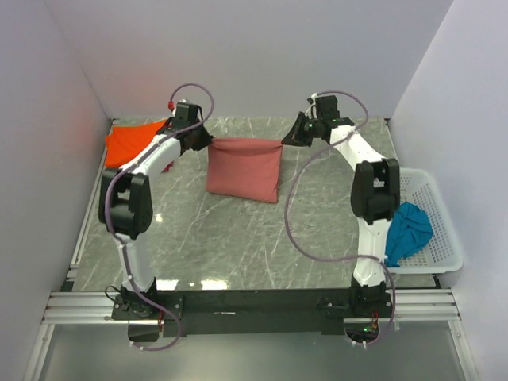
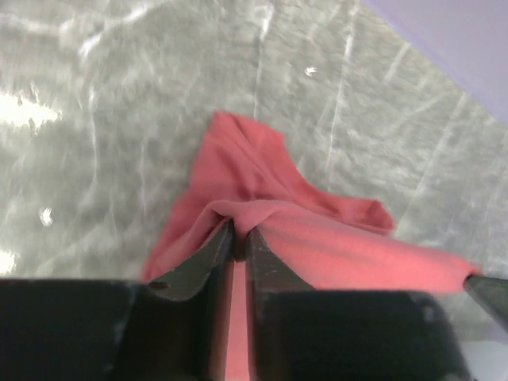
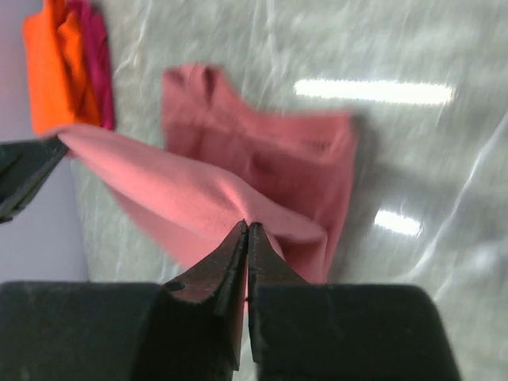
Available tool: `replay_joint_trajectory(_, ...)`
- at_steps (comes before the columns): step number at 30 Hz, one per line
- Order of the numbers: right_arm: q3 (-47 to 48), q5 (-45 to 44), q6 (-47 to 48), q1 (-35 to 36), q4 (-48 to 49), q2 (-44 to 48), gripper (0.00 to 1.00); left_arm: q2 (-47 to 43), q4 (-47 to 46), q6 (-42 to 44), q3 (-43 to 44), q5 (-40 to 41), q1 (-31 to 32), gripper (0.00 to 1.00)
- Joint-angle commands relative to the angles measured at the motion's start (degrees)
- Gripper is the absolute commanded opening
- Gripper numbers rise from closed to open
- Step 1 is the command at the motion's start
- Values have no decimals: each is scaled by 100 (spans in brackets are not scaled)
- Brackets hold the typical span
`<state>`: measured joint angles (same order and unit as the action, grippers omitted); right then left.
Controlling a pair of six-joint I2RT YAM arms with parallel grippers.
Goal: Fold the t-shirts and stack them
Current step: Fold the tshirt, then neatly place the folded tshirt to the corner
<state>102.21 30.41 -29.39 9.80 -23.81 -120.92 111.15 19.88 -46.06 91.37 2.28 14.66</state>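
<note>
The left fingers (image 2: pixel 198 262) are clenched on one top corner of the brick-red t-shirt (image 1: pixel 244 168), and the right fingers (image 3: pixel 218 266) are pinched tight on the other. The top edge runs taut between them, and the cloth hangs down onto the bench (image 1: pixel 238 254), near the middle of its far edge. At the far left corner an orange t-shirt (image 1: pixel 131 143) and a pink-red t-shirt (image 3: pixel 97 63) lie touching, seemingly folded. The teal-blue t-shirt (image 1: pixel 409 230) sits crumpled in the white lattice basket (image 1: pixel 440 208) off the right edge. Roughly halfway, I'd say: this fold to finish and stack, then the teal one.
</note>
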Motion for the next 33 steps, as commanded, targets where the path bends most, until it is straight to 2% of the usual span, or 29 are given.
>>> replay_joint_trajectory(1,991,-114,118,-163,-140,-580,13,580,-511,361,538,-323,-217,44)
replay_joint_trajectory(2,1315,-19,39,-215,-167,-834,18,696,-546,457,653,-438,-252,68)
replay_joint_trajectory(3,1423,8,-23,-250,-150,-906,40,784,-486,580,889,-431,-270,99)
replay_joint_trajectory(4,1485,0,-102,-277,-115,-950,48,898,-398,677,1039,-378,-270,99)
replay_joint_trajectory(5,1503,69,-137,-303,-63,-916,63,917,-310,773,1162,-317,-270,99)
replay_joint_trajectory(6,1477,96,-129,-312,-1,-872,87,899,-222,827,1303,-247,-270,99)
replay_joint_trajectory(10,1065,8,126,-312,34,-311,89,251,-396,1037,761,-298,-270,99)
replay_joint_trajectory(13,65,0,214,-304,349,497,90,-101,-511,1502,119,-676,-270,99)
replay_joint_trajectory(15,-937,-53,205,-286,631,1235,91,-216,-590,1740,-371,-904,-270,99)
replay_joint_trajectory(18,-2150,-97,197,-268,1132,2185,91,-279,-705,1847,-751,-1194,-270,100)
replay_joint_trajectory(21,-3083,-141,275,-268,1370,2932,92,-156,-530,1978,-718,-1564,-227,100)
replay_joint_trajectory(25,-3944,-246,372,-277,1467,3689,92,230,-266,2066,-489,-1003,-95,99)
replay_joint_trajectory(29,-4568,-430,328,-268,1502,4401,92,635,-116,1996,-252,-836,-25,99)
replay_joint_trajectory(33,-4947,-554,284,-268,1511,4814,92,1187,103,2083,38,-466,178,94)
